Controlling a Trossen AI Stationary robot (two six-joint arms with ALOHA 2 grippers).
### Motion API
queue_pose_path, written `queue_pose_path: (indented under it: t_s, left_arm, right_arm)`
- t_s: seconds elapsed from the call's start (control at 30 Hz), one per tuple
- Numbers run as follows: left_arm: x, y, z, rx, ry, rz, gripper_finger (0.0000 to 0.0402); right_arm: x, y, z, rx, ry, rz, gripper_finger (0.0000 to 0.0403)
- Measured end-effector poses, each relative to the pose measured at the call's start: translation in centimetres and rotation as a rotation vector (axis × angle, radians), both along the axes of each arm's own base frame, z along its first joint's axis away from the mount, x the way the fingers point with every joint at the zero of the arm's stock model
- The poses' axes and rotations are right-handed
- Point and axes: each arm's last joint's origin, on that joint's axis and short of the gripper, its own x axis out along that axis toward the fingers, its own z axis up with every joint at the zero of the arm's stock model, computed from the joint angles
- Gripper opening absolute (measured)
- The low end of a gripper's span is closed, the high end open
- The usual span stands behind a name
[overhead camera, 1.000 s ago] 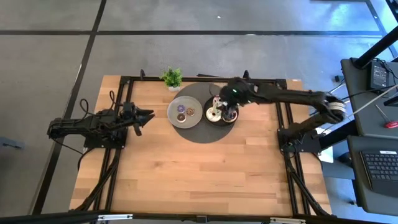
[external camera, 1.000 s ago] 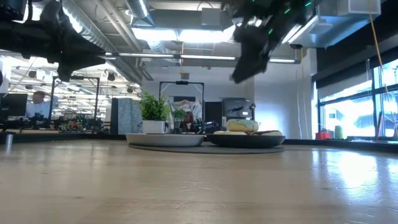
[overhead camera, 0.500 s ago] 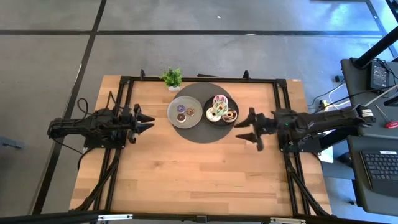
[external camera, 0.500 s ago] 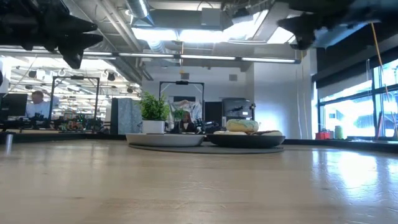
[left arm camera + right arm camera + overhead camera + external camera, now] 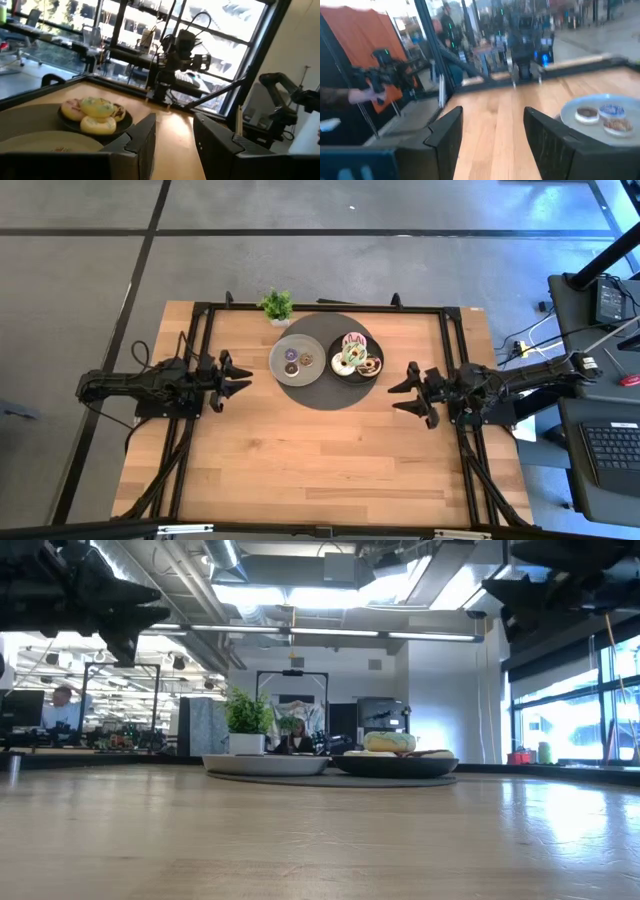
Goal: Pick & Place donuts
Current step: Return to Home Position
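Note:
Several larger donuts [image 5: 352, 357] lie piled on a dark plate [image 5: 372, 348]; in the left wrist view the green-iced one [image 5: 97, 106] sits on top. Three tiny donuts [image 5: 297, 360] lie on a light grey plate [image 5: 279, 352] beside it. Both plates rest on a dark round mat [image 5: 322, 393]. My left gripper [image 5: 238, 375] hovers open, left of the plates. My right gripper [image 5: 406, 392] hovers open, right of the mat. Both hold nothing and point toward the plates.
A small potted plant [image 5: 277, 305] stands at the table's far edge behind the plates. A black frame [image 5: 452, 340] runs along the table's sides. Bare wood [image 5: 320, 460] fills the table's near half. In the low view a person [image 5: 62, 700] sits far behind the table.
My right gripper has drawn back from over the dark plate toward the table's right edge and now hovers open beside the mat. The donuts lie still on their plates. My left gripper has stayed nearly in place.

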Motion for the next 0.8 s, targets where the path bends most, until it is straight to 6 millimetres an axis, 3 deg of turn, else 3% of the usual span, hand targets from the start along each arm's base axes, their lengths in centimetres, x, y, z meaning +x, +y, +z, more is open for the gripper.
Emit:
queue_pose_path:
  t_s: [0.43, 0.8]
  left_arm:
    - [0.0, 0.2, -0.7, 0.0, 0.084, 0.06, 0.0128]
    - [-0.2, 0.7, -0.5, 0.014, 0.114, 0.122, 0.0128]
  right_arm:
    - [-2.7, -0.8, -3.1, 0.019, -0.135, -0.062, 0.021]
    - [-3.8, -2.7, -3.6, -0.051, -0.105, -0.226, 0.021]
